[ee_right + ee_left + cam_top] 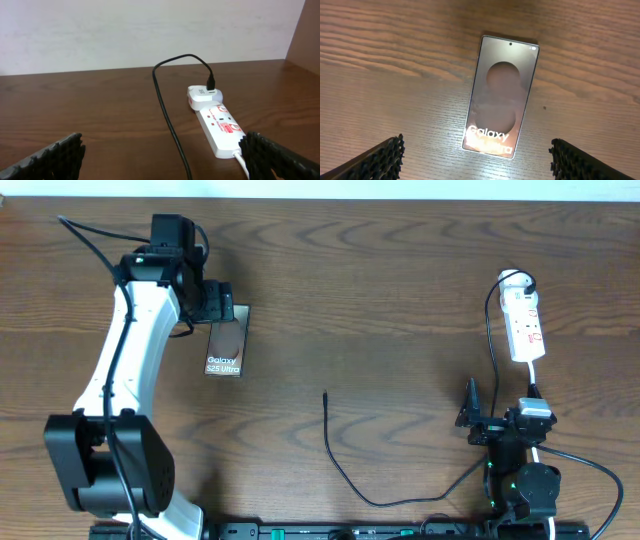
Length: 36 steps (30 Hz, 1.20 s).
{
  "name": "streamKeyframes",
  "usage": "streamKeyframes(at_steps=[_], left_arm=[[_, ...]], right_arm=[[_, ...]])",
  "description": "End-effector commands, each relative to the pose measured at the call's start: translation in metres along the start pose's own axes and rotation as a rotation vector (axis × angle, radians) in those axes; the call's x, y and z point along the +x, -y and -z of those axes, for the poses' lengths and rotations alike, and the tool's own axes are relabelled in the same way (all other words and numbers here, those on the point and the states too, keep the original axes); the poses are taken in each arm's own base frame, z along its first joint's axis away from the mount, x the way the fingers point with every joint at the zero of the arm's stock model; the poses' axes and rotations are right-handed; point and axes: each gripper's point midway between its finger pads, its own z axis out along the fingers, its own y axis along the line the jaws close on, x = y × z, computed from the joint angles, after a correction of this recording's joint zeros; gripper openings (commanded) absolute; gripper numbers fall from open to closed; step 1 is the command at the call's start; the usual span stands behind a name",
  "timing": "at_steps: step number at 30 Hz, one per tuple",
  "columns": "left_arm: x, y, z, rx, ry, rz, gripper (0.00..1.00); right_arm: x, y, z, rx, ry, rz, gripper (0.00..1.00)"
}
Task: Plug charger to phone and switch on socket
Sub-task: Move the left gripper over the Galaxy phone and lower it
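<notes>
The phone [226, 348] lies flat on the wooden table, its "Galaxy S25 Ultra" lettering toward the near side. My left gripper [222, 308] hovers over its far end. In the left wrist view the phone [502, 95] lies ahead of the open left gripper [477, 167], apart from both fingers. The charger [340, 470], a thin black cable, curls across the table with its tip [325, 393] free at mid-table. The socket [524, 325] is a white strip at the right. My right gripper [498, 402] stands open just short of it. The charger [167, 115] runs between the right gripper's [165, 165] fingers, with the socket [220, 127] by the right finger.
A white adapter [205, 95] sits plugged into the far end of the socket, and the black cable leaves from it. The socket's white cord [242, 162] trails toward my right finger. A pale wall stands behind the table.
</notes>
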Motion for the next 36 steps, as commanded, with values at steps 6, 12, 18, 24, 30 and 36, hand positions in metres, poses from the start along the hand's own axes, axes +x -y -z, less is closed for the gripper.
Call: streamKeyframes(at_steps=[6, 12, 18, 24, 30, 36], left_arm=[[-0.006, -0.002, 0.004, -0.005, 0.016, -0.009, 1.0], [-0.006, 0.0, 0.0, 0.0, 0.02, -0.033, 1.0], [0.002, -0.001, -0.016, -0.006, -0.037, -0.069, 1.0], [0.013, -0.001, -0.043, -0.012, -0.117, -0.072, 1.0], [0.027, -0.002, -0.07, -0.019, -0.202, -0.075, 1.0], [0.035, 0.004, -0.079, 0.012, -0.244, -0.079, 1.0]], right_arm=[[0.0, 0.001, 0.0, 0.008, 0.002, -0.012, 0.99], [0.0, 0.001, 0.0, 0.008, 0.002, -0.012, 0.99], [0.0, 0.001, 0.0, 0.008, 0.002, -0.012, 0.99], [0.0, 0.001, 0.0, 0.008, 0.002, -0.012, 0.99], [0.0, 0.001, 0.0, 0.008, 0.002, -0.012, 0.99], [0.0, 0.001, 0.0, 0.008, 0.002, -0.012, 0.99]])
